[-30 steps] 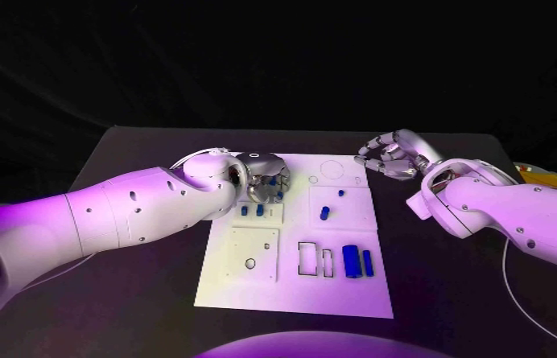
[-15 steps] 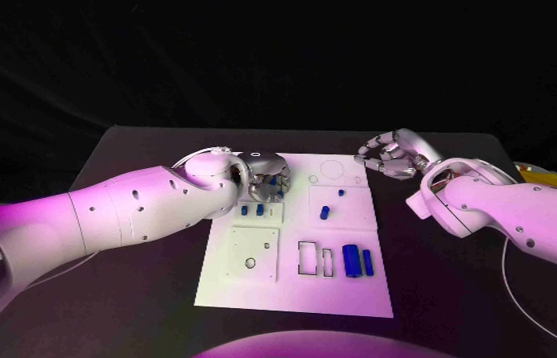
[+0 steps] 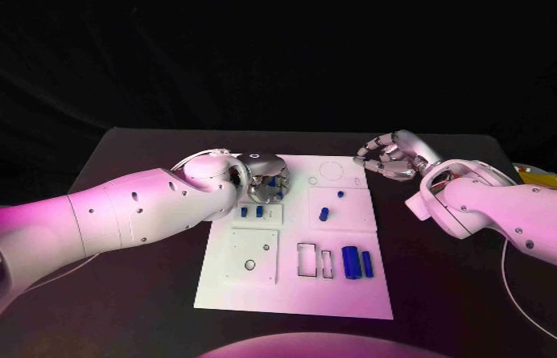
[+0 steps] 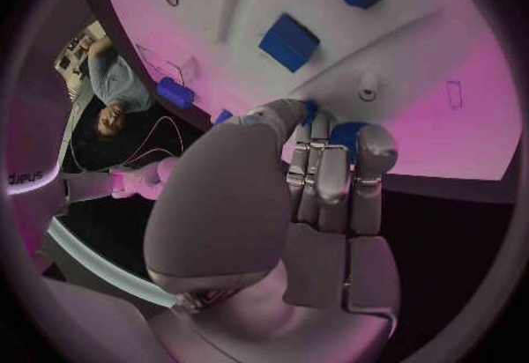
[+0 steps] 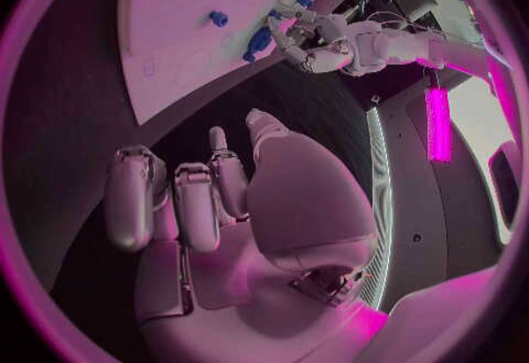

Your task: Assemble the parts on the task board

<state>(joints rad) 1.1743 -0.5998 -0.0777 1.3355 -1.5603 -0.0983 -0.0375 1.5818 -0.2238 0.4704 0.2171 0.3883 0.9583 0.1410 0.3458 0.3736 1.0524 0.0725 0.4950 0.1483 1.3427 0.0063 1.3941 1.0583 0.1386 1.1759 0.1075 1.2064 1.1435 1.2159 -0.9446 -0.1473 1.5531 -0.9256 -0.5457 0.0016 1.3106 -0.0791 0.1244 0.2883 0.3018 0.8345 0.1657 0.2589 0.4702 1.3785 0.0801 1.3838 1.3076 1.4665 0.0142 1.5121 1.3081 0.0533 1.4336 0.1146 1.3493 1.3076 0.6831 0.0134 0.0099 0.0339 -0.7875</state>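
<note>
Nearest you on the board (image 3: 290, 290), two blue parts (image 3: 357, 262) stand side by side in the right-hand slots, next to an open rectangular recess; these look settled. Further up, a small part (image 3: 325, 211) lies loose mid-board, and two more (image 3: 251, 211) sit just below your left robot hand (image 3: 266, 181).

That hand is over the board's far left corner, fingers curled around a small blue part (image 4: 344, 136) pinched at the fingertips (image 4: 371, 151). The risk I see: the grip looks shallow, so the piece could twist or slip as you lower it, or the knuckles could knock the two parts close beneath. Which hole it is meant for is hidden under the hand, and you cannot tell whether the part already touches the board.

Your right robot hand (image 3: 390, 155) hovers off the board's far right corner over the counter (image 3: 151, 145), fingers loosely curled, holding nothing.
</note>
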